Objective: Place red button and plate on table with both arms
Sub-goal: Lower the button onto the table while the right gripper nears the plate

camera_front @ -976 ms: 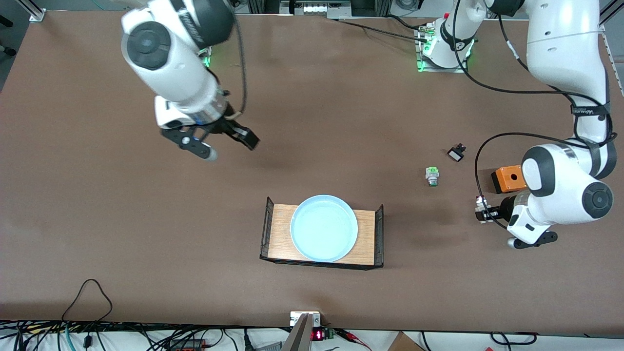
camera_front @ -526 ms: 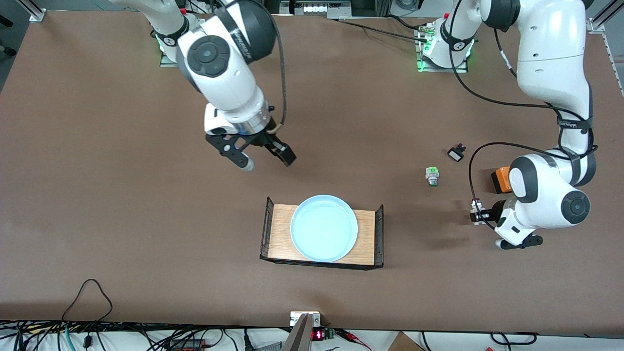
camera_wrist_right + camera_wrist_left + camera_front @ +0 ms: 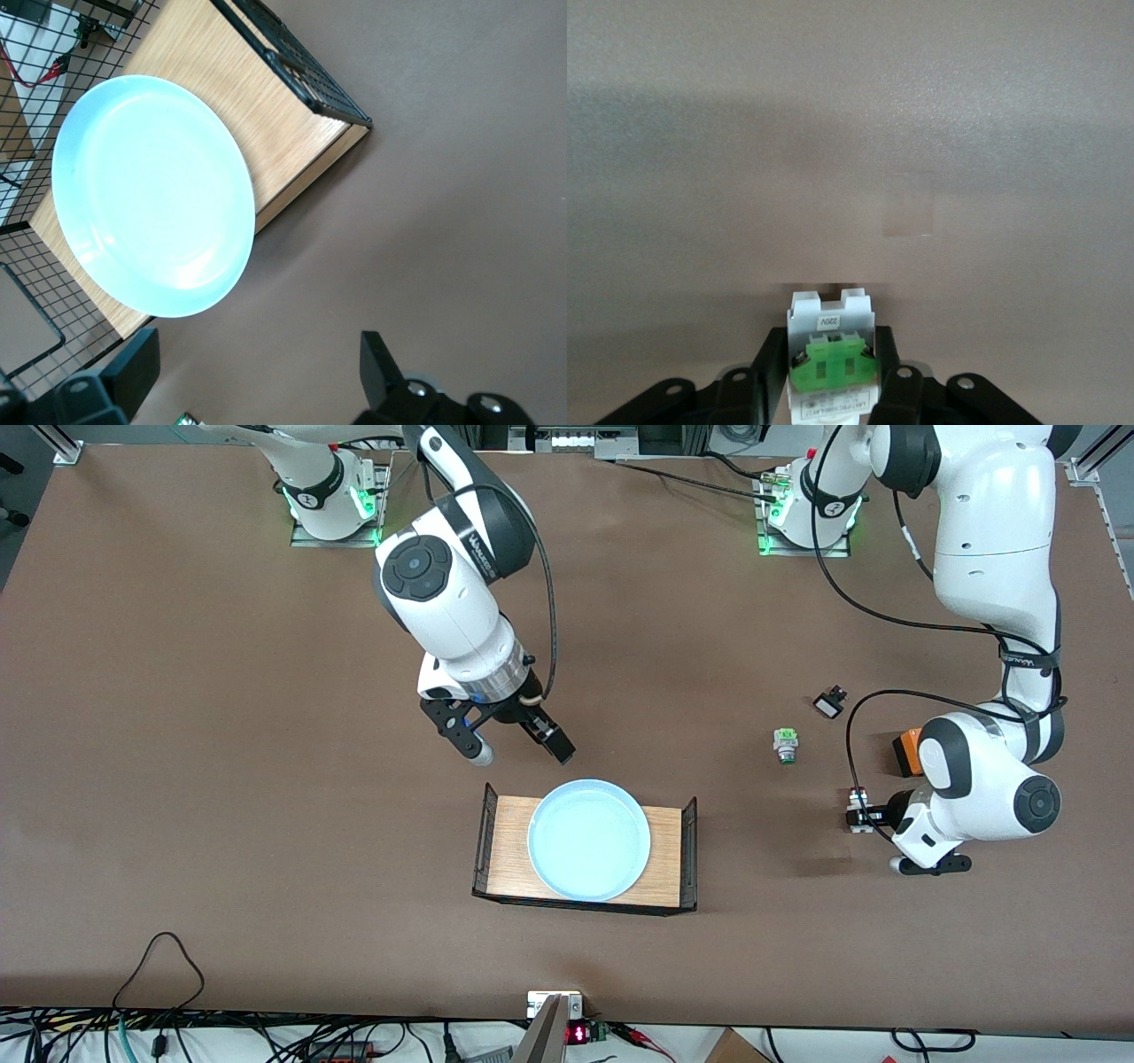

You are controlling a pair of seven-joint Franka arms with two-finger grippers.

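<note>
- Front view: the left gripper (image 3: pixel 873 815), at the right of the frame, pinches the red button (image 3: pixel 856 817) low over the table (image 3: pixel 221 779). Looks like the set-down step; next comes letting go.
- The right gripper (image 3: pixel 521 758) hangs spread high up on the robots' side of the tray (image 3: pixel 509 841), which holds the plate (image 3: pixel 588 839).
- Left wrist view: fingers (image 3: pixel 772 372) flank the button's green block.
- Right wrist view: plate rim ahead, ungrasped.

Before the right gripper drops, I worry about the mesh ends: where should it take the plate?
Probably the plate's raised rim on the edge toward the robots, from above: that side overhangs the tray, clear of its mesh ends.
</note>
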